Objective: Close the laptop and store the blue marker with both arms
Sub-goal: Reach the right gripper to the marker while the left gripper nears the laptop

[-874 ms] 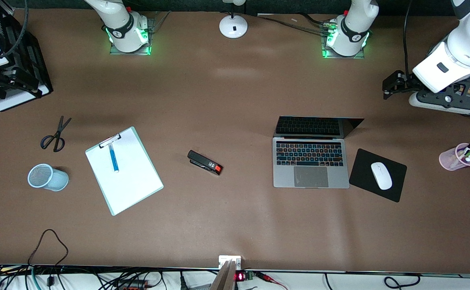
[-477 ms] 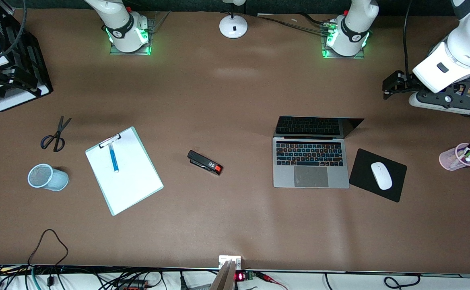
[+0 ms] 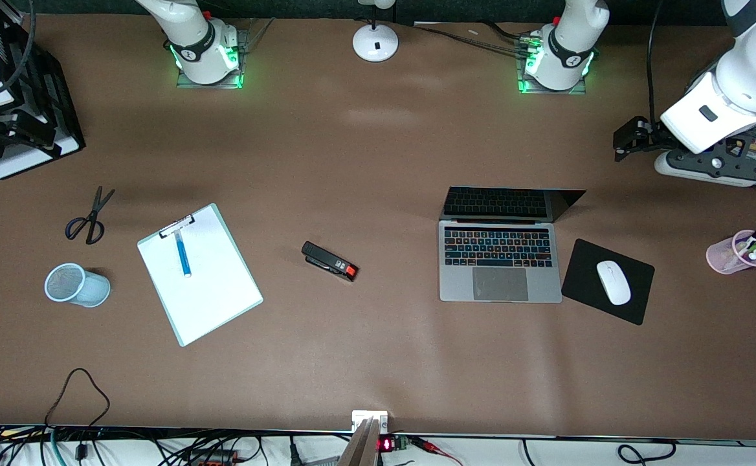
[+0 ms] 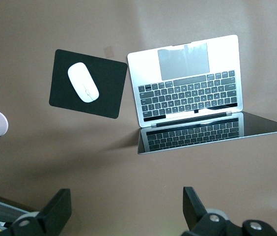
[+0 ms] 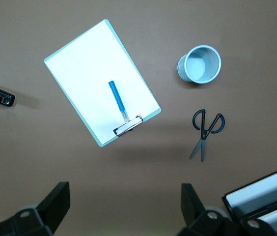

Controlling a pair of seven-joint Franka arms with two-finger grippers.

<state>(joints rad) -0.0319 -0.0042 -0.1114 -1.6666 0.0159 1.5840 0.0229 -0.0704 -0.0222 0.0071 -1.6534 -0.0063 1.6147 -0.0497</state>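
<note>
Risk, laptop: I see the laptop (image 3: 500, 262) open near the left arm's end, its lid leaning away from the front camera. A push high on the lid could, I judge, skid the base toward the mouse pad (image 3: 607, 280) rather than fold the hinge.
Risk, marker: the blue marker (image 3: 182, 254) lies on the white clipboard (image 3: 199, 273), one end at the clip. A shallow pinch may roll it or drag the board.
Count, near to far: one clipboard, one blue cup (image 3: 77, 285), one mouse (image 3: 613, 282), one stapler (image 3: 329, 261), one pink pen cup (image 3: 738, 251), one pair of scissors (image 3: 90, 217).
Left gripper (image 4: 124, 211): jaws wide, empty, high over bare table by the laptop's lid.
Right gripper (image 5: 124, 209): jaws wide, empty, high over bare table beside the black tray (image 3: 41, 97).
</note>
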